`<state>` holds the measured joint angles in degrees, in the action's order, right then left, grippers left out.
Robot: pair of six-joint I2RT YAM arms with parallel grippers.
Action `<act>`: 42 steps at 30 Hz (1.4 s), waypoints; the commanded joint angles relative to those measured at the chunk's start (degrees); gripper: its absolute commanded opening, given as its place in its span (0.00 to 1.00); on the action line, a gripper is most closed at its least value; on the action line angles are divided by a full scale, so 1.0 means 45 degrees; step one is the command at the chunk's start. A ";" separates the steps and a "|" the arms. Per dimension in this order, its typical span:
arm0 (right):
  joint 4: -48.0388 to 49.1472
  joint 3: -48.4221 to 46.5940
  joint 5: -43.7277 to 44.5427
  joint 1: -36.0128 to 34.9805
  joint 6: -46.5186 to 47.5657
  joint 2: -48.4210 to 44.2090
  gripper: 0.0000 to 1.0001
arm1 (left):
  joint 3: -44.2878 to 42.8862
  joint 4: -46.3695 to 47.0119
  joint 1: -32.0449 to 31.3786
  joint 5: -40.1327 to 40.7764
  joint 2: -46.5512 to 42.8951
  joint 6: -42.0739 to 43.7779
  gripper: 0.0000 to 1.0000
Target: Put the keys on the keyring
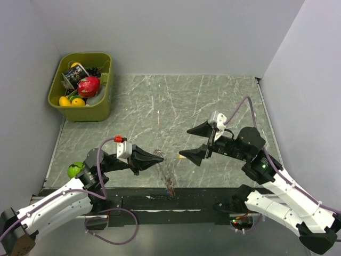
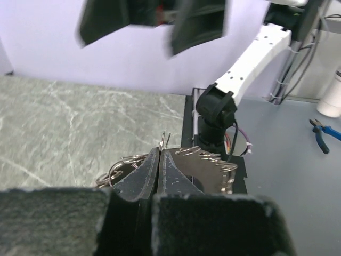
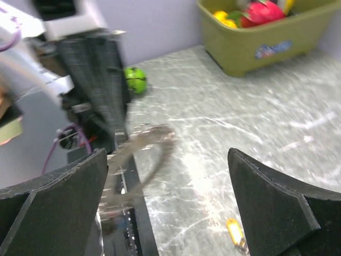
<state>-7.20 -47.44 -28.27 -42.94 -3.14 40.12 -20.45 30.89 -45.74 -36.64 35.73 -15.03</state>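
Grey-green marble tabletop [image 1: 213, 101], lilac walls [image 1: 176, 32]; left gripper [image 1: 159, 159] pinches the keyring [image 2: 213, 160]; right gripper [image 1: 185, 143] gapes wide.

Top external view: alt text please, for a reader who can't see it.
The left gripper, shut on the keyring near the marble table's front edge, faces the wide-open right gripper; a tan key lies on the table just beside it. A green bin of colourful items sits at the far left corner.
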 commanded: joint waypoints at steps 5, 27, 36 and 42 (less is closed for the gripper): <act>-0.0292 -0.0647 0.3721 0.0303 -0.1157 0.1708 1.00 | -0.0631 0.0481 -0.0032 -0.1056 -0.0301 0.0818 0.01; -0.4788 -0.2642 0.7496 0.0479 -0.3873 0.9775 0.65 | -0.1374 -0.2471 -0.0032 0.1659 -0.2471 0.2011 0.01; -0.4357 -0.1998 0.6439 0.0304 -0.4478 1.1084 0.44 | -0.1316 -0.2237 -0.0032 0.1268 -0.2119 0.1914 0.01; -0.4357 -0.1704 0.6478 0.0264 -0.4674 1.1495 0.34 | -0.1257 -0.2178 -0.0032 0.1229 -0.2080 0.1855 0.01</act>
<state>-27.86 -56.34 0.97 -41.32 -22.52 90.50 -24.25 17.04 -45.74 -30.17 26.48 -6.68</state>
